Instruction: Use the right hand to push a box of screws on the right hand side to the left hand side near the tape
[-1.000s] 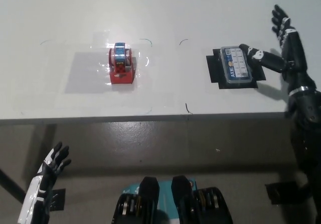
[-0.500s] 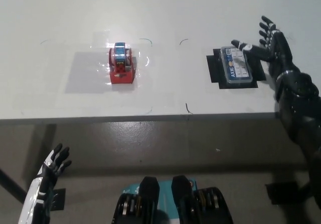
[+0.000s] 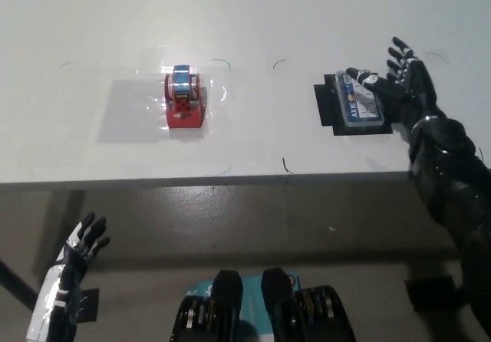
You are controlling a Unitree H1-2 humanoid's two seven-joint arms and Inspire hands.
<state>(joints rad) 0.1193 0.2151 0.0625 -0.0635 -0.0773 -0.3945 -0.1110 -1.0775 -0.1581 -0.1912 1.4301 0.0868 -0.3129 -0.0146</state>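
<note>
The box of screws (image 3: 358,101), a clear-lidded case with a blue label, lies on a black mat (image 3: 326,110) at the right of the white table (image 3: 253,20). My black right hand (image 3: 399,85) is open, its fingers spread, lying against the box's right side with one finger over the box's far edge. The tape (image 3: 182,97), a blue roll in a red dispenser, stands at the table's left middle. My white left hand (image 3: 80,246) hangs open below the table's front edge at lower left.
A glossy clear sheet (image 3: 130,123) covers the table around the tape. Thin pen marks (image 3: 287,163) dot the surface between tape and box. The table's front edge (image 3: 230,181) runs across the picture; floor lies below it.
My right hand has dropped from above the box's far right and moved in against its right side. The box, the tape and my left hand have stayed put.
</note>
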